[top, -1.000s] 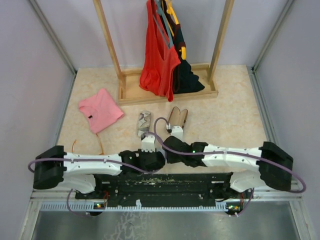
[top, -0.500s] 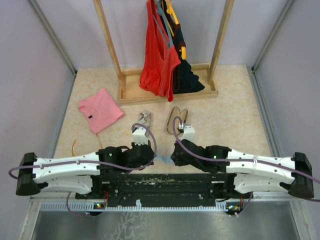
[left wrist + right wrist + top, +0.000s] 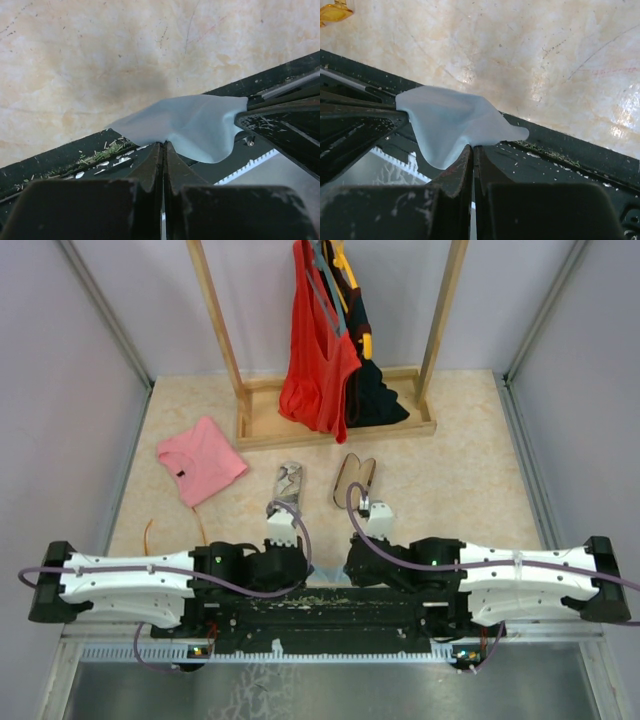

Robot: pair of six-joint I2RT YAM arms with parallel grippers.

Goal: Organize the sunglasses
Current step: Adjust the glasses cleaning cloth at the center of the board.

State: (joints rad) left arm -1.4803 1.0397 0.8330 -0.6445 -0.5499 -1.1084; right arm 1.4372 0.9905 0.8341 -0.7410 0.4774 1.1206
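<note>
I have both arms stretched low and inward, left gripper (image 3: 163,146) and right gripper (image 3: 472,147) each clamped tight on a cloth (image 3: 195,127) pulled between their fingertips (image 3: 462,165).

The tabletop (image 3: 450,470) is rendered as smooth, stone-patterned beige with a faint sheen. At 12 o'clock the rack (image 3: 440,310) is seen in bare pale wood; at 10 o'clock the pink garment (image 3: 200,460) is matt fabric. The blue cloth (image 3: 195,127) is soft and matt; the left gripper (image 3: 163,146) is scuffed matt black plastic.
</note>
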